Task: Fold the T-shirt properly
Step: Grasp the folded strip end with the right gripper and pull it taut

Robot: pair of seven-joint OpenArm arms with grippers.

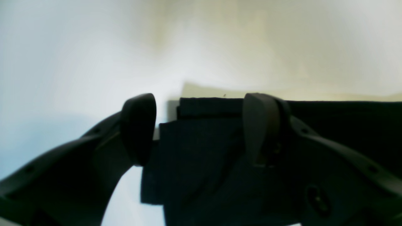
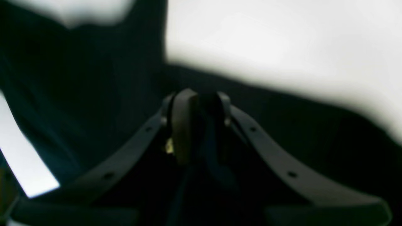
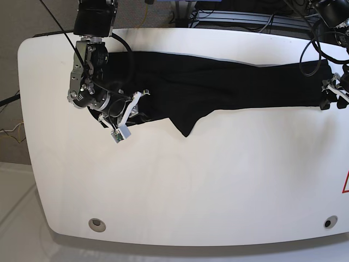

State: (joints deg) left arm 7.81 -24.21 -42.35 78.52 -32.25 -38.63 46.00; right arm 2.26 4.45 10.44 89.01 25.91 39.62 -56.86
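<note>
Base view: the black T-shirt (image 3: 218, 82) lies stretched in a long band across the upper part of the white table (image 3: 180, 185), from upper left to the right edge, with one pointed flap hanging down left of centre. The right gripper (image 3: 131, 106) sits at the cloth's left end; the left gripper (image 3: 327, 95) at its right end.

Right wrist view: the fingers (image 2: 183, 125) stand narrow, no cloth pinched between them.

Left wrist view: the fingers (image 1: 138, 125) stand wide apart above folded layers of shirt (image 1: 194, 150); whether they touch the cloth cannot be told.
</note>
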